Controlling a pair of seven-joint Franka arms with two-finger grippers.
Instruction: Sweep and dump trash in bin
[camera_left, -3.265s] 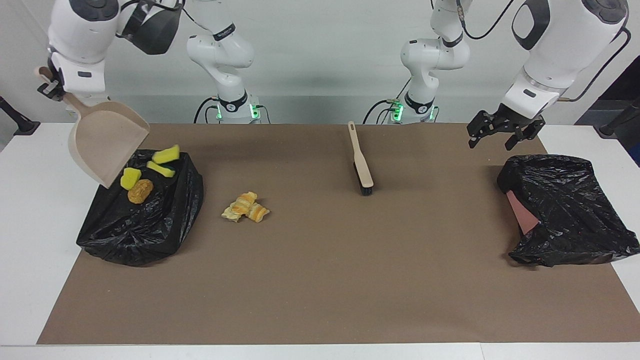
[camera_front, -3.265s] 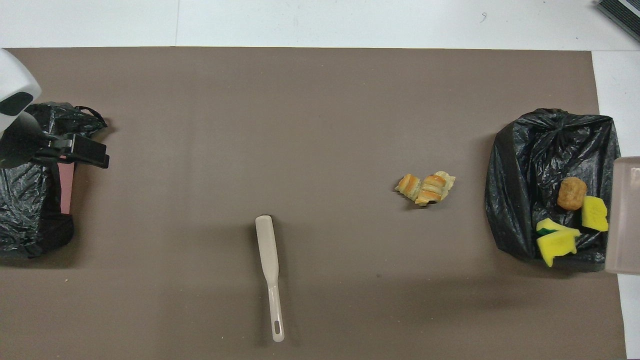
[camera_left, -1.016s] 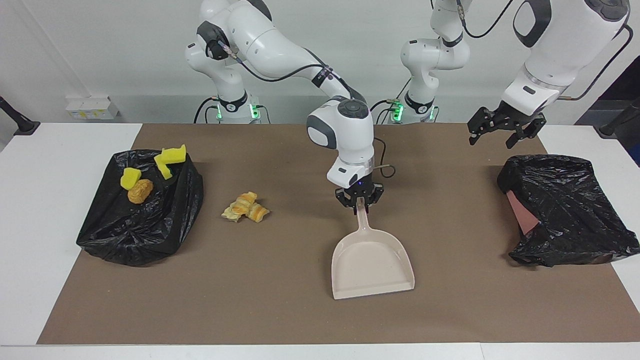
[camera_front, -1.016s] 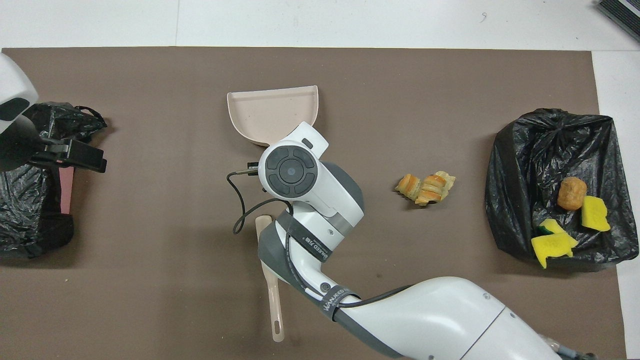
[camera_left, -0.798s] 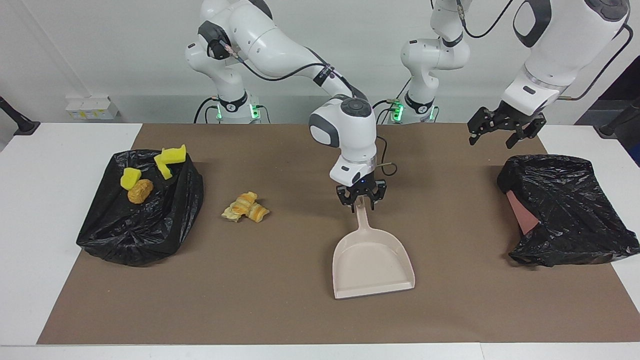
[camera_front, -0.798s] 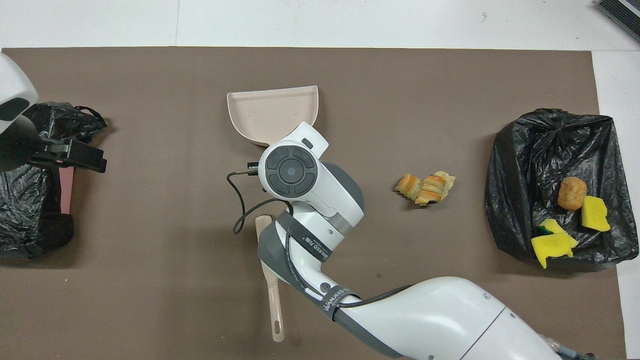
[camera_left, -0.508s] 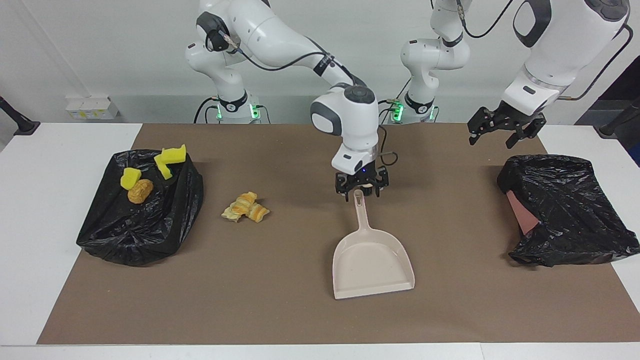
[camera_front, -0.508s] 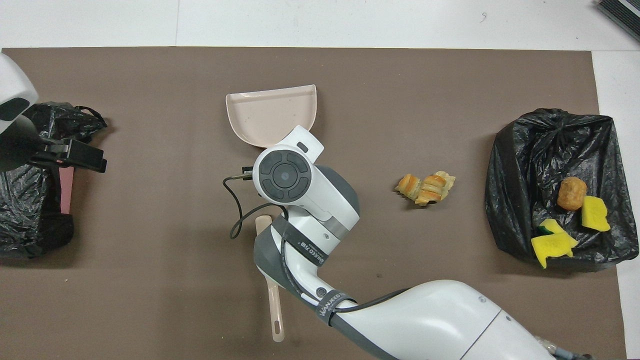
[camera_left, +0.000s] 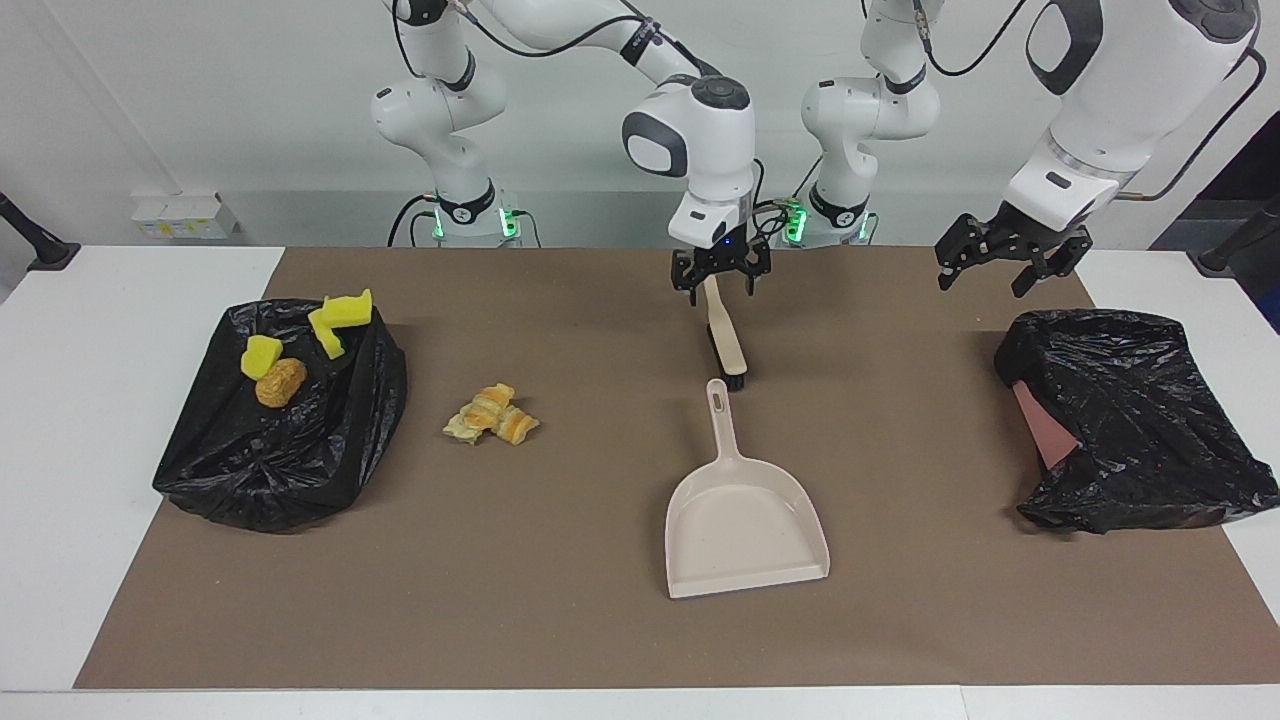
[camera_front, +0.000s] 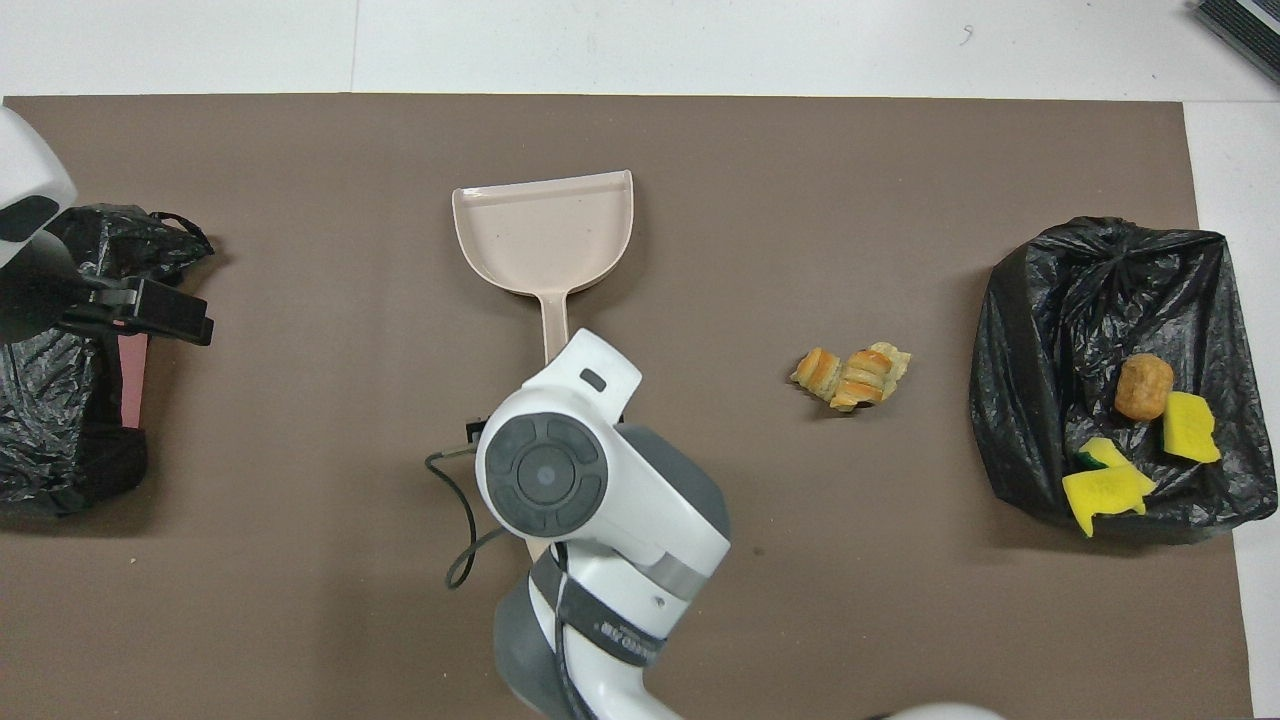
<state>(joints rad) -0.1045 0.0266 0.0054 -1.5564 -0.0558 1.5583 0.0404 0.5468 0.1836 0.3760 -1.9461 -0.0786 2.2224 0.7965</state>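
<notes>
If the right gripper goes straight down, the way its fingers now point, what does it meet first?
Most likely the handle of the beige brush: the open right gripper hangs over that handle with its fingers pointing down at it. Its height above the brush is hard to judge. The dustpan lies apart, farther from the robots.

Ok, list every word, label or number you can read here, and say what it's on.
Nothing here can be read for sure.
Band on the right arm: white lettering, too small to read.
Dustpan, brush, bin bags: no text shows.
</notes>
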